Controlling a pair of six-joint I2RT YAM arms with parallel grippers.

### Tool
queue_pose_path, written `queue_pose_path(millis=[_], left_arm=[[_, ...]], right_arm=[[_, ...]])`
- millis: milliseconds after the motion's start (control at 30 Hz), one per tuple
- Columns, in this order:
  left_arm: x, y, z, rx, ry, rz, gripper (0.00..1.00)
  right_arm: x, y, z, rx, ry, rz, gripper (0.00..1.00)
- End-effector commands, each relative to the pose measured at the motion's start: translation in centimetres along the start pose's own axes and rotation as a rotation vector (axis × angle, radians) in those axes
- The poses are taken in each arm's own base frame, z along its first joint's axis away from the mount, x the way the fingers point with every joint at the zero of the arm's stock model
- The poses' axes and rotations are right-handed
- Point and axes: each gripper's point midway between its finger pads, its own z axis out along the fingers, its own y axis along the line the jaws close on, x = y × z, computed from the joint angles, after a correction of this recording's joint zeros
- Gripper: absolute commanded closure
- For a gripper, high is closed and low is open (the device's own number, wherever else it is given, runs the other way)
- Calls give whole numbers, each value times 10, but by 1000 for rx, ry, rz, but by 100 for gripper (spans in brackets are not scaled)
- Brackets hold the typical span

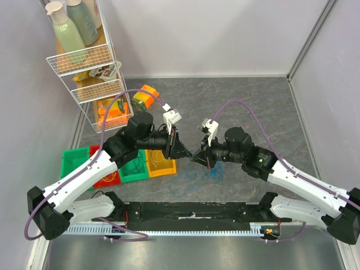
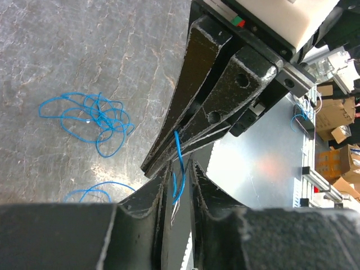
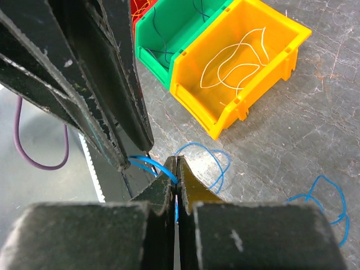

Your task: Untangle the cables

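Your left jaws and right jaws meet tip to tip above the middle of the tabletop point(image 1: 247, 112), with one blue cable point(image 2: 179, 154) caught between them. The right jaws are pressed together on it, and the thin strand runs down the slit between them in the right wrist view. The left jaws are almost closed too, loosely around the same strand, which hangs as a short curved loop in their narrow gap. A small bow of blue bridges the two pairs of tips. On the tabletop under and just in front of the jaws lies a blue tangle point(image 2: 93, 118). It is made of several thin overlapping loops bunched at one knot, with another loose blue loop point(image 2: 93, 191) close beside it. Neither touches the jaws. You cannot tell whether the held strand runs on into that tangle. To the left, a yellow bin point(image 3: 233, 109) holds one pale cable point(image 3: 216, 59) lying in open curves. The green bin point(image 3: 153, 63) touching it holds dark cables point(image 3: 159, 35).
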Motion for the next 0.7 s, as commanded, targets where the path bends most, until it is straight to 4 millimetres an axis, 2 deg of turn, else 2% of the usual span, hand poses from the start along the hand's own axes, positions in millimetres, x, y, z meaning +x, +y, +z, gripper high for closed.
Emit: queue_pose_path(millis=[0, 67, 200, 267, 300, 367, 400, 500, 533, 600, 667], left_arm=[[-7, -11, 2, 77, -22, 23, 75], [-5, -11, 4, 84, -16, 10, 70], [3, 0, 8, 46, 11, -15, 68], [5, 5, 8, 18, 16, -12, 76], [4, 8, 6, -9, 9, -7, 87], [-3, 13, 1, -63, -15, 18, 98], [-8, 18, -4, -113, -35, 29, 98], [-26, 21, -25, -225, -112, 69, 98], [-33, 21, -34, -263, -141, 82, 98], [-47, 23, -55, -360, -188, 102, 98], [-67, 26, -79, -475, -240, 126, 98]], right_arm=[[-13, 8, 1, -32, -36, -23, 100], [-14, 10, 1, -39, -43, -21, 100], [-20, 11, -1, -40, -61, -26, 100], [-24, 13, -4, -38, -77, -28, 100], [-25, 12, -4, -37, -77, -31, 100], [-25, 10, -4, -20, -76, -29, 100], [-24, 5, -4, 9, -74, -27, 96], [-18, -25, -8, 176, -51, -8, 58], [-17, -36, -10, 240, -52, -3, 48], [-15, -57, -19, 367, -67, 7, 34], [-17, -63, -24, 405, -86, 5, 25]])
